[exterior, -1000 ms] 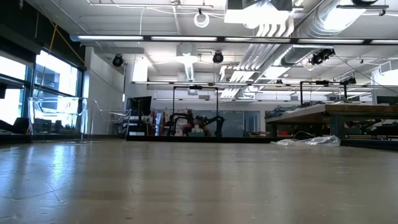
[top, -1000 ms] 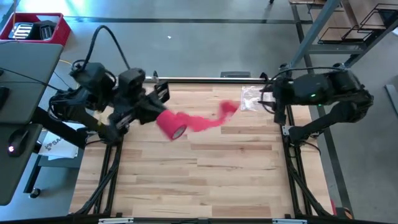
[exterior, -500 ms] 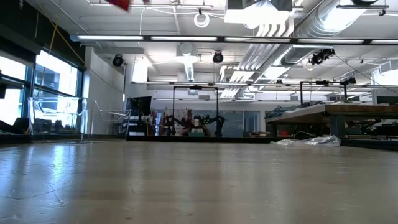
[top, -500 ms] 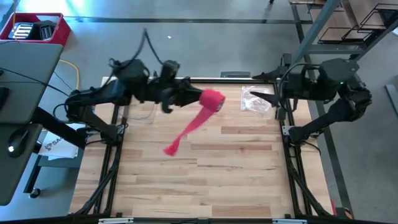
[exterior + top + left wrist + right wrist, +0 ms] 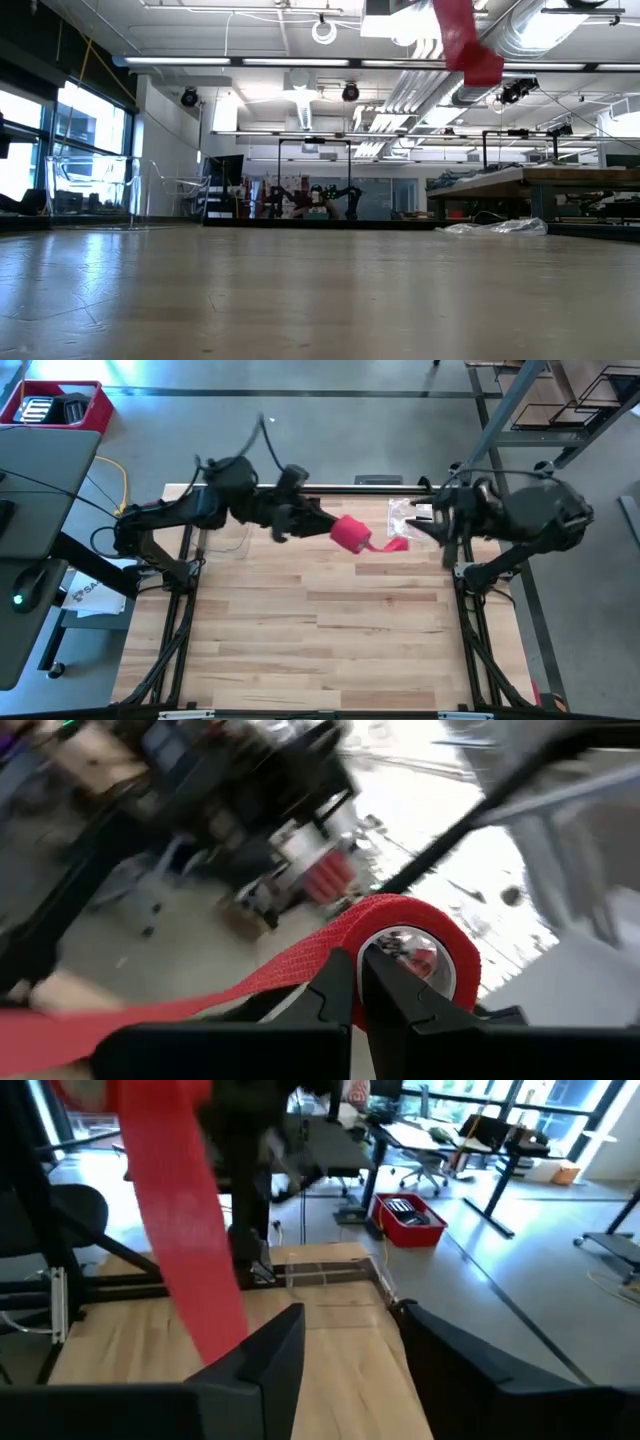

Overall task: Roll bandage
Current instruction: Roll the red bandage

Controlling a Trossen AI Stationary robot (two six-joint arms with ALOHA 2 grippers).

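Beyond left gripper (image 5: pixel 357 982), bandage (image 5: pixel 400 935) blurred.

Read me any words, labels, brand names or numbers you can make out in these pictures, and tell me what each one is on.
"SA": dark letters on the white sheet lying beside the table's left edge in the high view; the rest of that print is cut off and too small to read.
Nothing else is readable: the bandage, held by the left gripper, shows no print, and the red bin shows no legible label.
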